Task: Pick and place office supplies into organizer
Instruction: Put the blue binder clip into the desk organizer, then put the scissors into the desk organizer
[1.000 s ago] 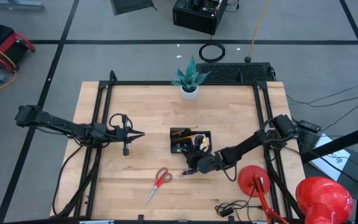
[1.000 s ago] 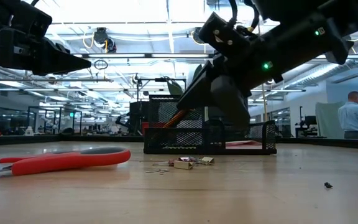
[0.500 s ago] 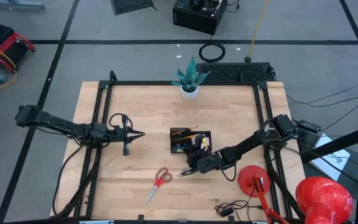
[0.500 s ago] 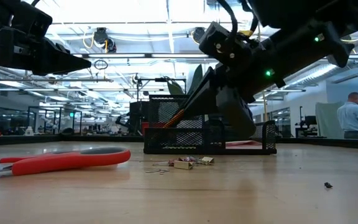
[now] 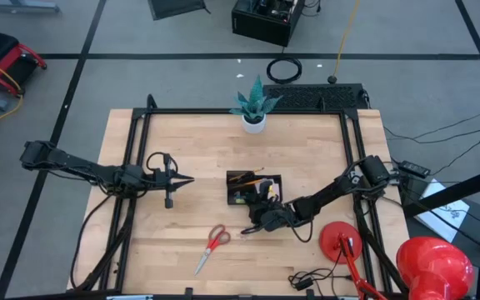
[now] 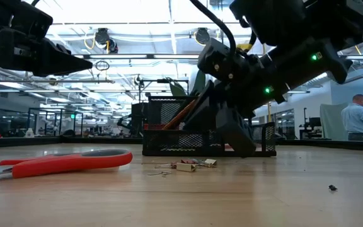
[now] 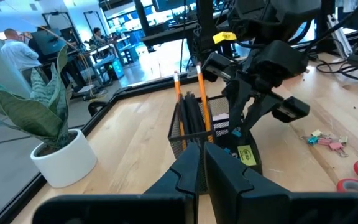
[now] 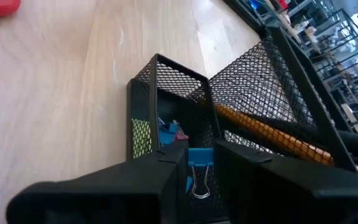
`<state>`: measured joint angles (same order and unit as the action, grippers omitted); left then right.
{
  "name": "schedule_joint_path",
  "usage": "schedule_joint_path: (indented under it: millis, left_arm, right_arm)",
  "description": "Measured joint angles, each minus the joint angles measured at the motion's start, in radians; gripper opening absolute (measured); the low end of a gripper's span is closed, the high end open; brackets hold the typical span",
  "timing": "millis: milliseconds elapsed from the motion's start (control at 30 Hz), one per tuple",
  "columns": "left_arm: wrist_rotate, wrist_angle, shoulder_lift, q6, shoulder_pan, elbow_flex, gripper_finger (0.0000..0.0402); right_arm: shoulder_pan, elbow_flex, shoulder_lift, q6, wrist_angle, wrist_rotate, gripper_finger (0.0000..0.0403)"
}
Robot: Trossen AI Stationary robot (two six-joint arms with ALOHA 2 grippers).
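Right gripper [image 8: 199,163] is clamped on a blue binder clip [image 8: 199,160], sitting right over the near corner of the organizer [image 5: 254,188]. In my right wrist view the clip hangs between the fingers, directly above a small mesh compartment that already holds blue and pink bits. An orange pencil [image 8: 263,133] leans across the taller compartment just beyond the fingertips. In the low view the gripper is angled down at the organizer's front wall [image 6: 188,135].

Loose clips [image 6: 188,165] lie on the table just below and in front of that gripper. Scissors [image 5: 212,246] are further out toward the front edge, off to its side, untouched.

Left gripper [image 5: 187,180] hangs above the table, well apart from the organizer, fingers [image 7: 188,171] pressed together, holding nothing. Its tips point at the organizer. Potted plant [image 5: 254,107] sits at the back edge.
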<state>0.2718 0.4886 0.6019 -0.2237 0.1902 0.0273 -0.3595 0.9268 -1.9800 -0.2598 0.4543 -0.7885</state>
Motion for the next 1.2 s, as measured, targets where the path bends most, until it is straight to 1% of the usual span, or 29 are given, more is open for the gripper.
schedule_joint_path:
  millis: [233, 667, 767, 867, 967, 1000, 1133, 1200]
  left_arm:
    - [0.000, -0.017, 0.000, 0.000, 0.000, 0.000, 0.0031]
    - [0.000, -0.017, 0.000, 0.010, 0.000, 0.000, 0.0031]
    - [0.000, -0.017, 0.000, 0.010, 0.000, 0.000, 0.0031]
    - [0.000, -0.017, 0.000, 0.010, 0.000, 0.000, 0.0031]
    - [0.000, -0.018, 0.000, 0.012, 0.000, 0.000, 0.0031]
    - [0.000, -0.020, 0.000, 0.013, 0.000, 0.000, 0.0031]
    - [0.000, -0.023, 0.000, 0.018, 0.000, 0.000, 0.0031]
    - [0.000, -0.023, 0.000, 0.019, 0.000, 0.000, 0.0031]
  right_arm:
    - [-0.002, -0.002, -0.002, -0.037, 0.036, 0.003, 0.0070]
    - [-0.002, -0.002, -0.003, -0.012, 0.060, 0.003, 0.0113]
    - [-0.002, -0.002, -0.005, -0.032, 0.098, 0.000, 0.0113]
    - [-0.010, -0.002, -0.004, -0.070, 0.157, -0.020, 0.0107]
    - [-0.019, -0.002, 0.014, -0.118, 0.180, -0.025, 0.0100]
    - [-0.023, -0.002, 0.024, -0.124, 0.182, -0.039, 0.0098]
    - [-0.048, -0.002, 0.083, -0.124, 0.182, -0.162, 0.0088]
    - [-0.070, -0.002, 0.122, -0.139, 0.181, -0.177, 0.0079]
